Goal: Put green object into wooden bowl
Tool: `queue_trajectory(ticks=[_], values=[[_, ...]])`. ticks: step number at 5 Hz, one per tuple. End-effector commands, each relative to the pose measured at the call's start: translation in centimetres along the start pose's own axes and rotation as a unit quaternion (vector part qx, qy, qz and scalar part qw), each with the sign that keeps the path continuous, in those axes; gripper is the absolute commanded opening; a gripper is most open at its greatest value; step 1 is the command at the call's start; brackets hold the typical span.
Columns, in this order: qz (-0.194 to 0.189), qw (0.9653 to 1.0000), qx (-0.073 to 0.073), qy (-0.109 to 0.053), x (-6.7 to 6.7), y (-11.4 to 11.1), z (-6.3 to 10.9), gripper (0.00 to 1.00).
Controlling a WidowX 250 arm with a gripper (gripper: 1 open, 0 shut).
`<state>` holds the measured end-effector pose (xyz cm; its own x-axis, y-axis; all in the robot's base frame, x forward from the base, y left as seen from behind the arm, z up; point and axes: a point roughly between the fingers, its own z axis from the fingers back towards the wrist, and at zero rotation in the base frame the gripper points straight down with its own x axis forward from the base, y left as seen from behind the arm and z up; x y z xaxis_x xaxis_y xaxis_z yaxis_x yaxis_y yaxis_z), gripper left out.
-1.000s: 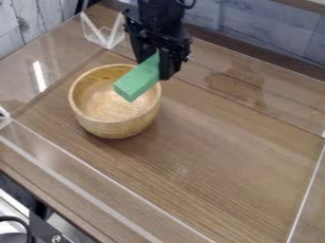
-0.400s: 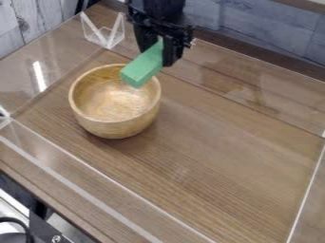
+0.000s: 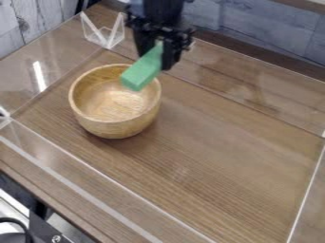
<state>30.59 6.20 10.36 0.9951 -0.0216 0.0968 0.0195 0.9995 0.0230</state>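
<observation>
Wood-grain laminate, mid-brown with dark streaks, forms the table surface (image 3: 216,142), the largest element in view; it runs from the upper left corner to the lower right. Clear acrylic walls (image 3: 76,195) border the table along the near and left sides, and their edges catch the light as pale lines. Behind the table stands a pale planked wall (image 3: 32,24). On the left half of the table sits the wooden bowl (image 3: 114,104), round, thick-walled, light golden-brown, upright, with its interior visible and nothing lying on its floor. Above the bowl's far right rim hangs the black gripper (image 3: 160,59), pointing downward from the top edge of the view. Its jaws are pressed against the green object (image 3: 143,69), pinching the upper end of the bar. The green object is tilted, with its upper end between the jaws and its lower end slanting down to the left over the bowl's rim and opening. Whether its lower end touches the rim cannot be determined from this view.
</observation>
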Motion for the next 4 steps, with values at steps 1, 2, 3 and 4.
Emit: queue_trajectory(ticks=[1,2,3,4], values=[[-0.003,0.9992,0.011,-0.037,-0.1,0.9,1.9,0.00],[0.003,0.9992,0.009,-0.038,-0.2,0.6,2.1,0.00],[0.002,0.9993,0.006,-0.036,-1.0,0.6,0.6,0.00],[0.006,0.9994,0.003,-0.035,-1.7,0.7,-0.7,1.00]])
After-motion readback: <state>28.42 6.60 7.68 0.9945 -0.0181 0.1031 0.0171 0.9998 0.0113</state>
